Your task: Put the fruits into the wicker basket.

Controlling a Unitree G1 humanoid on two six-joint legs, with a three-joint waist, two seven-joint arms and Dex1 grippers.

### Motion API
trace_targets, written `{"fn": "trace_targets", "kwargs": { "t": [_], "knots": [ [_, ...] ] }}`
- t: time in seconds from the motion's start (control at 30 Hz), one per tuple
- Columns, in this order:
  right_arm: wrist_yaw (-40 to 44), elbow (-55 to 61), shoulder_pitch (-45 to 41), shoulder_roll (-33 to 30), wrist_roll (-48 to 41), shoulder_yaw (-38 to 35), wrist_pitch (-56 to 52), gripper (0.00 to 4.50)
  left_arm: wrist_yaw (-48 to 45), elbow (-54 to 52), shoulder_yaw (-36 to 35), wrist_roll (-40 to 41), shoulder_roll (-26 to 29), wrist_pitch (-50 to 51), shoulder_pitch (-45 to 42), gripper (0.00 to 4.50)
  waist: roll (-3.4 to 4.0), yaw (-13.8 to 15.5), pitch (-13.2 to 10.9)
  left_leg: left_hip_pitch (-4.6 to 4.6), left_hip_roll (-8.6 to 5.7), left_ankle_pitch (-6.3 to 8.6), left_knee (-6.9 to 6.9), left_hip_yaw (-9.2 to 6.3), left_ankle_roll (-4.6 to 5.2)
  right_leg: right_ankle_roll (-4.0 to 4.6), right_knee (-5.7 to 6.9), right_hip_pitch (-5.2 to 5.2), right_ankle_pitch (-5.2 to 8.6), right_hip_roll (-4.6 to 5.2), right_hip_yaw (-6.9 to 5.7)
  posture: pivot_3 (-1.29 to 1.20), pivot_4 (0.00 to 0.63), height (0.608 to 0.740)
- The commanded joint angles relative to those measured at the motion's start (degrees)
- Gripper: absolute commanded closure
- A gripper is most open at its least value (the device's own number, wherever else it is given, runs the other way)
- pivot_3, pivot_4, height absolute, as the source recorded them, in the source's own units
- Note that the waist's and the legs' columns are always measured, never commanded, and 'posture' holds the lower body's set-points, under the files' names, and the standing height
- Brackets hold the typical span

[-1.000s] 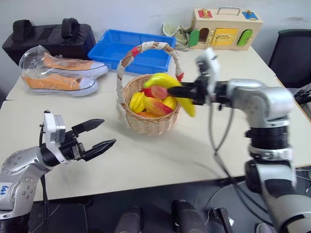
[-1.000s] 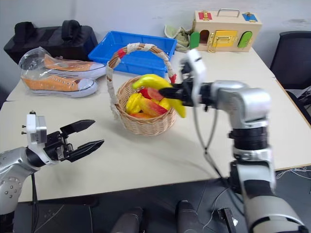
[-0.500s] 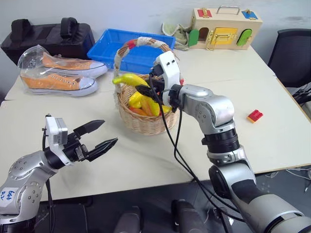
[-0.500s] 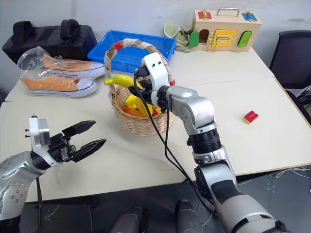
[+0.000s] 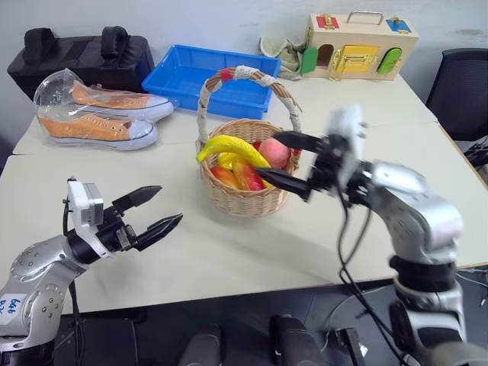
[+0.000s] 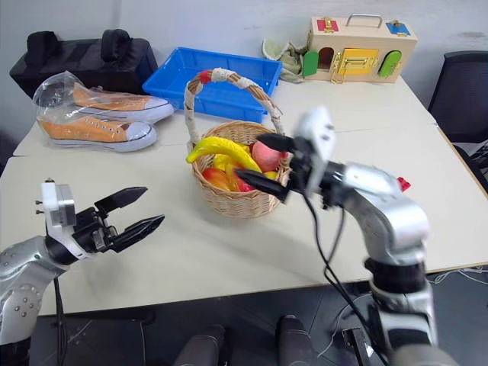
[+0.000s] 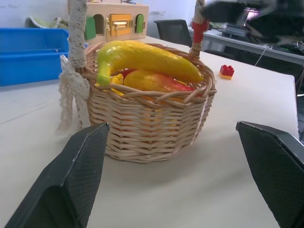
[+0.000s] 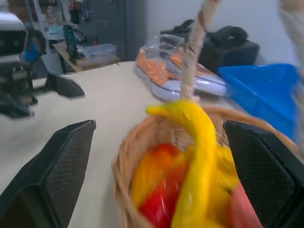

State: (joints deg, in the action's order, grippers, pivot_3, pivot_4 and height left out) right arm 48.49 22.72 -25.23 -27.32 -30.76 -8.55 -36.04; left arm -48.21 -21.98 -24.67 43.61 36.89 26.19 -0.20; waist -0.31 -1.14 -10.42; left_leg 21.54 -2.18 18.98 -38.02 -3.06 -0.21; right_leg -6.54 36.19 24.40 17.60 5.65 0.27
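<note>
From the head views, the round tan wicker basket (image 5: pixel 245 175) with its tall cloth-wrapped, red-banded handle is sitting near the middle of the pale table (image 5: pixel 229 252). A curved yellow toy banana (image 5: pixel 231 147) is lying across the top of the pile inside it, a round pink peach (image 5: pixel 275 152) is resting against the far right of the rim, and a red-to-yellow mango (image 5: pixel 245 177) is showing beneath the banana. The right gripper (image 5: pixel 284 158) is hanging just beside the basket's right edge with its two black fingers spread wide, one up by the handle, one low by the rim — nothing is held between them. The left gripper (image 5: pixel 158 208) is hovering over the table's near left part, well apart from the basket, its fingers likewise splayed and empty. Behind are a blue plastic tray (image 5: pixel 200 76), orange canvas sneakers in a clear bag (image 5: pixel 95 114), a black bag (image 5: pixel 80 55) and a wooden latch box (image 5: pixel 358 44).

The left wrist view is looking straight at the basket between two open fingers (image 7: pixel 76 175) — the banana is crowning it, and a small red toy brick (image 7: pixel 226 71) is lying on the table beyond.

The right wrist view, blurred, is showing the banana and red fruit in the basket directly ahead, between widely parted fingers (image 8: pixel 52 166).
</note>
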Motion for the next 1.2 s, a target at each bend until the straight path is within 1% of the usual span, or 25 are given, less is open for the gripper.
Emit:
{"fn": "trace_targets", "kwargs": {
  "t": [0.03, 0.13, 0.23, 0.27, 0.33, 0.43, 0.53, 0.6, 0.7, 0.77, 0.93, 1.13, 1.2],
  "knots": [
    [-1.4, 2.3, 10.4, 0.7, -0.1, -7.4, 8.2, 0.02, -0.3, -0.2, -1.8, 1.8, 1.3, 0.0, -0.9, 0.00, -0.01, 0.0, 0.0, -0.02, 0.03, -0.01, 0.01, 0.00, -0.02, 0.00, -0.01, -0.04, 0.00, -0.01, 0.02, 0.00, 0.150, 0.740],
    [-2.1, 0.3, 19.8, 1.4, 4.2, -9.9, 18.5, 0.02, -1.4, 1.8, -1.9, 1.3, 2.7, 0.2, -2.1, 0.00, -0.01, -0.2, 0.0, -0.20, 0.06, -0.03, 0.03, 0.24, -0.03, -0.02, 0.08, -0.05, -0.01, -0.08, 0.05, 0.00, 0.150, 0.740],
    [-5.5, -1.2, 24.9, 3.6, 7.9, -11.3, 26.6, 0.02, -2.2, 4.2, -2.1, 0.6, 4.4, -0.1, -3.4, 0.00, -0.01, -0.5, 0.0, -0.40, 0.10, -0.04, 0.04, 0.43, -0.03, -0.02, 0.19, -0.10, -0.01, -0.15, 0.06, 0.00, 0.150, 0.740],
    [-6.6, -1.8, 26.7, 4.4, 8.5, -11.7, 27.9, 0.02, -2.3, 4.9, -2.2, 0.8, 4.8, 0.0, -3.9, 0.00, -0.01, -0.4, 0.0, -0.44, 0.11, -0.04, 0.04, 0.48, -0.03, -0.02, 0.23, -0.10, -0.01, -0.15, 0.09, 0.00, 0.150, 0.740],
    [-8.7, -2.2, 28.8, 5.7, 9.4, -11.6, 29.5, 0.02, -2.7, 6.1, -2.4, 0.9, 5.5, 0.1, -4.5, 0.00, -0.03, -0.3, 0.0, -0.45, 0.13, -0.04, 0.04, 0.44, -0.04, -0.02, 0.26, -0.10, -0.01, -0.15, 0.08, 0.00, 0.150, 0.740],
    [-11.7, -1.0, 28.7, 6.6, 11.7, -9.4, 31.3, 0.02, -3.4, 7.4, -2.3, 0.3, 6.3, -0.2, -4.8, 0.00, -0.02, -0.5, 0.0, -0.43, 0.10, -0.03, 0.05, 0.48, -0.03, -0.02, 0.26, -0.06, -0.01, -0.11, 0.12, 0.00, 0.150, 0.740],
    [-19.2, 3.1, 22.6, 8.8, 14.6, -4.6, 27.0, 0.02, -3.5, 8.1, -1.9, -0.1, 6.6, -0.5, -5.5, 0.00, -0.02, -0.6, 0.0, -0.44, 0.12, -0.03, 0.04, 0.49, -0.04, -0.02, 0.25, -0.05, -0.01, -0.11, 0.13, 0.00, 0.150, 0.740],
    [-24.0, 5.5, 17.4, 10.3, 16.2, -1.4, 22.1, 0.02, -3.6, 7.9, -1.5, 0.3, 6.6, 0.1, -6.0, 0.00, -0.02, -0.5, 0.0, -0.39, 0.14, -0.08, 0.04, 0.47, -0.14, -0.01, 0.31, 0.04, -0.01, -0.11, 0.13, 0.00, 0.150, 0.740],
    [-28.9, 7.2, 10.9, 12.0, 18.8, 3.4, 16.0, 0.02, -3.4, 7.3, -1.3, 1.0, 6.5, 1.0, -6.6, 0.00, -0.02, -0.4, 0.0, -0.35, 0.18, -0.11, 0.07, 0.37, -0.21, 0.01, 0.35, 0.10, 0.01, -0.12, 0.15, 0.00, 0.150, 0.740],
    [-31.3, 7.3, 7.7, 13.7, 19.6, 5.6, 14.2, 0.02, -3.2, 6.9, -1.2, 1.3, 6.4, 1.4, -6.6, 0.00, -0.05, -0.3, 0.0, -0.33, 0.19, -0.08, 0.10, 0.27, -0.24, 0.04, 0.33, 0.09, 0.02, -0.12, 0.15, 0.00, 0.150, 0.740],
    [-34.1, 4.8, 2.5, 16.5, 22.4, 10.6, 12.8, 0.02, -2.4, 5.2, -1.4, 1.8, 6.0, 2.4, -6.0, 0.00, -0.06, -0.4, 0.0, -0.24, 0.04, -0.04, 0.08, 0.25, -0.14, 0.04, 0.30, 0.10, 0.02, -0.04, 0.11, 0.00, 0.150, 0.740],
    [-39.0, -2.1, -2.6, 18.8, 27.4, 13.0, 13.6, 0.02, -1.3, 4.4, -2.1, 2.5, 6.0, 3.0, -5.9, 0.00, -0.06, -0.5, 0.0, -0.29, 0.07, -0.06, 0.06, 0.29, -0.16, 0.04, 0.33, 0.11, 0.02, -0.09, 0.08, 0.00, 0.150, 0.740],
    [-40.4, -3.8, -3.7, 19.8, 28.0, 12.6, 14.0, 0.39, -1.0, 4.0, -2.2, 2.7, 6.0, 3.2, -5.8, 0.00, -0.06, -0.5, 0.0, -0.29, 0.09, -0.06, 0.07, 0.29, -0.16, 0.04, 0.35, 0.11, 0.02, -0.11, 0.08, 0.00, 0.150, 0.740]
  ]
}}
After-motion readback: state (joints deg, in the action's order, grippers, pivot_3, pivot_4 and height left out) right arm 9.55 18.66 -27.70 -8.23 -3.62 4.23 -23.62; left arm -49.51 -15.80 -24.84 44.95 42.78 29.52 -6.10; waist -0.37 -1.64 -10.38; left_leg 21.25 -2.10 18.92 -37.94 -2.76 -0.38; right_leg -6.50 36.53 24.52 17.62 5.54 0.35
